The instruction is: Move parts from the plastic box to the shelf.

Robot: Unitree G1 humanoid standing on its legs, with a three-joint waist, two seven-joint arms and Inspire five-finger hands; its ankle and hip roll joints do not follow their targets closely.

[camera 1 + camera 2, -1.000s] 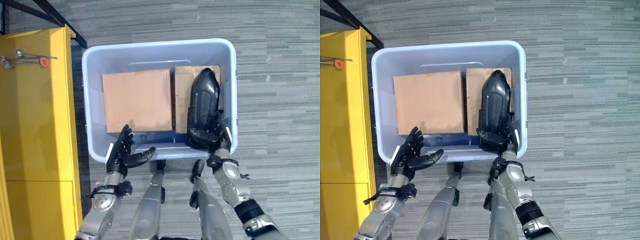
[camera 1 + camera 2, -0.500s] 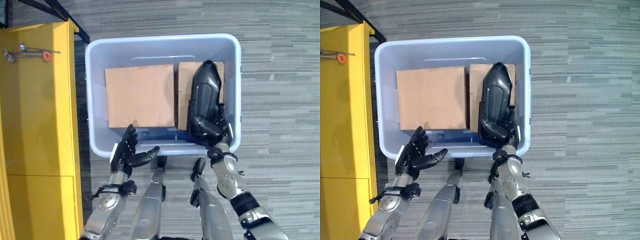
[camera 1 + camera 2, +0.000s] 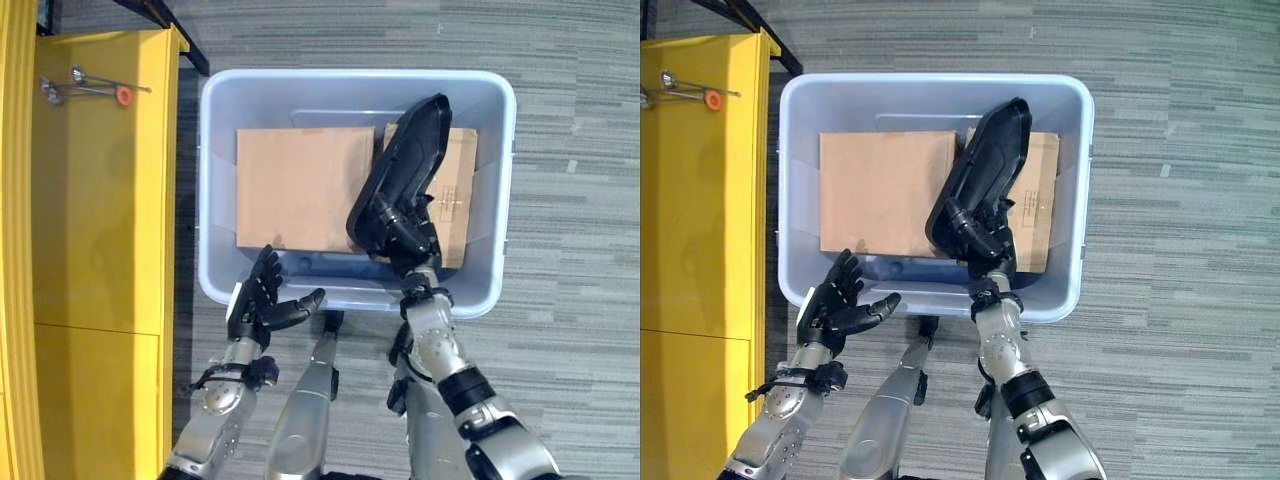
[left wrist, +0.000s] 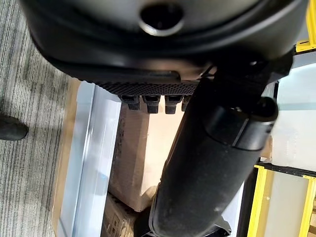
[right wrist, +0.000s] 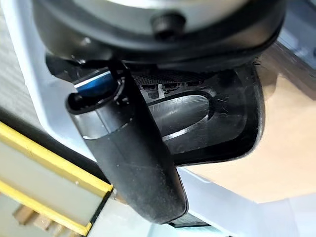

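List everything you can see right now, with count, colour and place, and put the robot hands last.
Plastic box: one, pale blue, on the floor in front of the robot.
Cardboard boxes: two, brown, inside the plastic box; the larger on its left side, the smaller on its right.
Black part: one, glossy black, long and curved, tilted over the two cardboard boxes, lower end in the right robot hand.
Shelf: one, yellow, left of the plastic box.
Metal rods with an orange disc: a small group, on the shelf's far end.
Floor: grey striped carpet.
Left robot hand: dark, open, at the box's near rim.
Right robot hand: dark, open on the black part.
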